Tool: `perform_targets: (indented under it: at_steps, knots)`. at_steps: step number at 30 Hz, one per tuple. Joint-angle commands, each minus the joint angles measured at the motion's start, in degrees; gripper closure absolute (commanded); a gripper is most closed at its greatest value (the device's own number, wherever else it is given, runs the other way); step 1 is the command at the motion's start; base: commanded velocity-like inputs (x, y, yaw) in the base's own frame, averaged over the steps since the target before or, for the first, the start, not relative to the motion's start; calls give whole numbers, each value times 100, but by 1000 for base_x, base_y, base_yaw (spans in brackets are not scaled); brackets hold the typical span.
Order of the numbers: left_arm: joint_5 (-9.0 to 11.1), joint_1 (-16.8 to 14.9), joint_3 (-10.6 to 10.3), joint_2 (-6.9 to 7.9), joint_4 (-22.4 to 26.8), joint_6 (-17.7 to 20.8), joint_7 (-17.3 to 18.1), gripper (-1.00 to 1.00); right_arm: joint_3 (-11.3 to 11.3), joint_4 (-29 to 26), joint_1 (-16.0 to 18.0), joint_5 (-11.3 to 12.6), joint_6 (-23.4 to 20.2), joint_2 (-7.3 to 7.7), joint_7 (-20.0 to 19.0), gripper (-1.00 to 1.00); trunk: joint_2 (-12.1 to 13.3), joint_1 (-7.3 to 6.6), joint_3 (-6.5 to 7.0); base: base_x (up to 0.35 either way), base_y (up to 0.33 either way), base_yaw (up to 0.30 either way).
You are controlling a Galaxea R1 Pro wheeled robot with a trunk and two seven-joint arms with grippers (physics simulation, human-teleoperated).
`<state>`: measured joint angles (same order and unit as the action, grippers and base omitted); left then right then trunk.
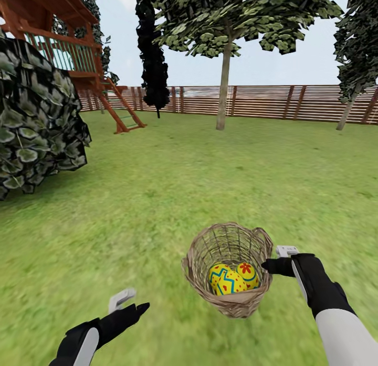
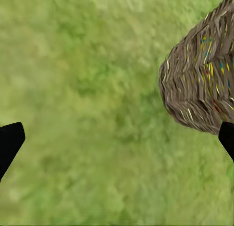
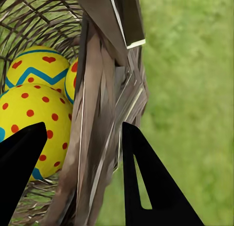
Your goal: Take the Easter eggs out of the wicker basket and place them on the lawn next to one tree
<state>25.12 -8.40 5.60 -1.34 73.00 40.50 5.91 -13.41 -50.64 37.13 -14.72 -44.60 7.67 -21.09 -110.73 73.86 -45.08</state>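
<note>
Basket [image 1: 229, 271] is held up off the lawn [image 1: 157, 198] with all three eggs [image 1: 232, 278] inside. Right end effector [image 1: 275, 261] is clamped on the basket's rim, one finger inside, one outside. Left end effector [image 1: 128, 302] hangs spread apart over grass nearby, holding nothing.

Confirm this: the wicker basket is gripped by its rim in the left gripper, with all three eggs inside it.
Wrong on one point: the right gripper has the wicker basket by its rim, as the head view and right wrist view show. The left gripper hangs open over the lawn, apart from the basket. The three Easter eggs are indeed inside it.
</note>
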Motion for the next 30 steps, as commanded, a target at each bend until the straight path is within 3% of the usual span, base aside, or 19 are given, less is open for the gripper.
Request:
perform_targets:
  at_steps: [1,9,18,20,30]
  knots:
    - [-7,-4,20,-5,4,37,33,-100,-12,-8,5,-17,-22,-2,-53,100,-3,3,-5,341,0,0]
    - [-7,-4,14,-5,4,37,33,-100,-16,-8,5,-24,-22,57,-53,100,-3,3,-5,341,0,0]
    - [2,-4,-3,-7,3,37,35,-100,11,-17,5,-107,-247,678,-57,100,-3,3,-5,341,0,0]
    - [2,-4,-38,-7,4,37,34,-100,13,-17,5,-115,-261,756,-59,100,-3,3,-5,340,0,0]
    - [-8,-4,-99,-82,4,-30,33,-100,37,-17,5,-352,-268,794,-53,100,-3,3,-5,341,0,0]
